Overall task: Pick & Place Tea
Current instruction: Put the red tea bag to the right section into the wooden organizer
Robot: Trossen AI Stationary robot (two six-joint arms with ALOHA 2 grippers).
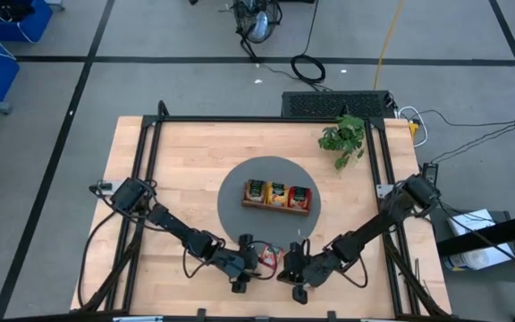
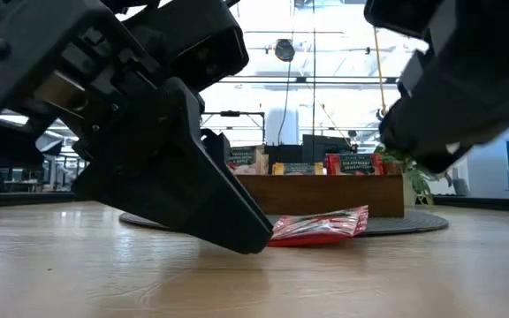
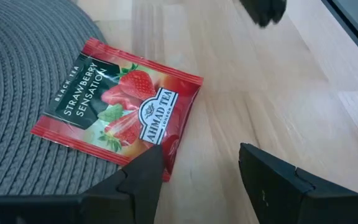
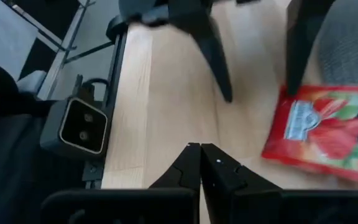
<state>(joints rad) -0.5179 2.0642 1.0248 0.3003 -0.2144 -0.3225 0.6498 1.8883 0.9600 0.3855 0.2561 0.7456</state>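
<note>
Left tool [image 3: 194, 180]: fingers apart, nothing between them; low over the counter [image 1: 177, 170] at its near edge, one finger at the sachet's corner.
Right tool [image 4: 200, 165]: fingers pressed together, empty; hangs just beside the sachet on its other side.
Sachet [image 3: 120, 106]: red, lying flat, partly on the grey mat [image 3: 17, 93] and partly on bare wood, between the two tools.
Tray [image 1: 276, 195]: wooden, at the mat's middle, well apart from the sachet; more sachets stand in its three compartments.
Writing: the sachet reads "BLACK TEA", "STRAWBERRY SENSATION" and "AHMAD TEA", with strawberries pictured. Labels on the tray's sachets are too small to read.
Risk, slide: the sachet is thin and flat, so closing fingers may push it along the wood instead of pinching it.
Risk, miss: only one finger is at the sachet; the other stands over bare wood, so a close here could catch just a corner, or nothing.
Risk, snag: the mat's edge runs under the sachet and may tilt it or catch a fingertip.
Risk, clash: both tools sit close together, so a careless sweep could knock them.
</note>
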